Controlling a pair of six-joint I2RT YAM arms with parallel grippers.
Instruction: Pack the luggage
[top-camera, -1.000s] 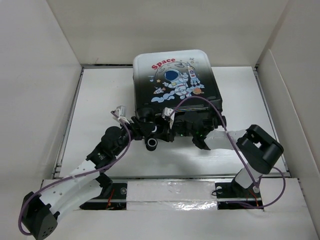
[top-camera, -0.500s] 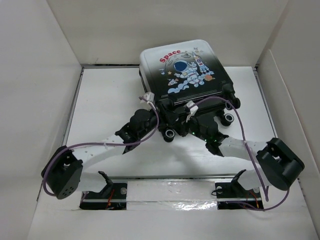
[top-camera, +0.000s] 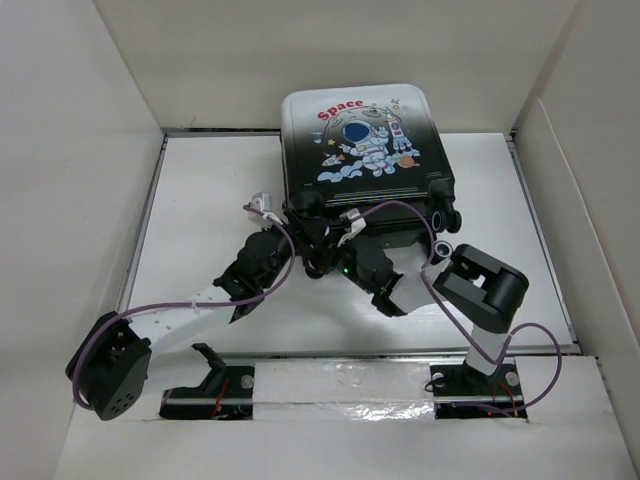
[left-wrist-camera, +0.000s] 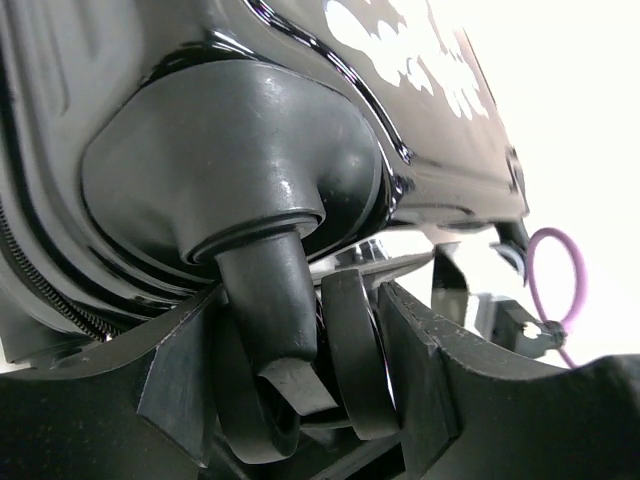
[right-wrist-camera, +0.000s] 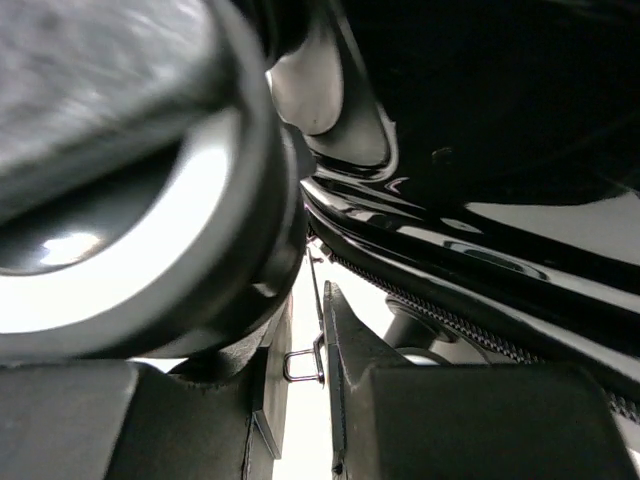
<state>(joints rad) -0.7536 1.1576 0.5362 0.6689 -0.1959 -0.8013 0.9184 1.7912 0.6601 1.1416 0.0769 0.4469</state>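
The luggage (top-camera: 365, 140), a black-to-white shell with an astronaut and red "Space" print, lies flat near the back wall with its wheel end toward me. My left gripper (top-camera: 302, 222) is at its near left corner. In the left wrist view this gripper (left-wrist-camera: 310, 380) is shut on a black twin wheel (left-wrist-camera: 355, 360) under the glossy shell (left-wrist-camera: 250, 150). My right gripper (top-camera: 335, 240) sits at the bottom edge just beside it. Its fingers (right-wrist-camera: 305, 365) stand nearly together on a thin metal zipper pull (right-wrist-camera: 301, 353), below the zipper teeth (right-wrist-camera: 470, 325).
White walls (top-camera: 90, 150) close in the table on the left, back and right. Another wheel (top-camera: 443, 250) of the luggage sticks out near my right arm's elbow (top-camera: 480, 290). A blurred wheel (right-wrist-camera: 130, 200) fills the left of the right wrist view. Purple cables loop over both arms.
The luggage has shifted back and slightly right. Both arms followed its wheel end. The right elbow swung out to the right, then came back in toward the middle.
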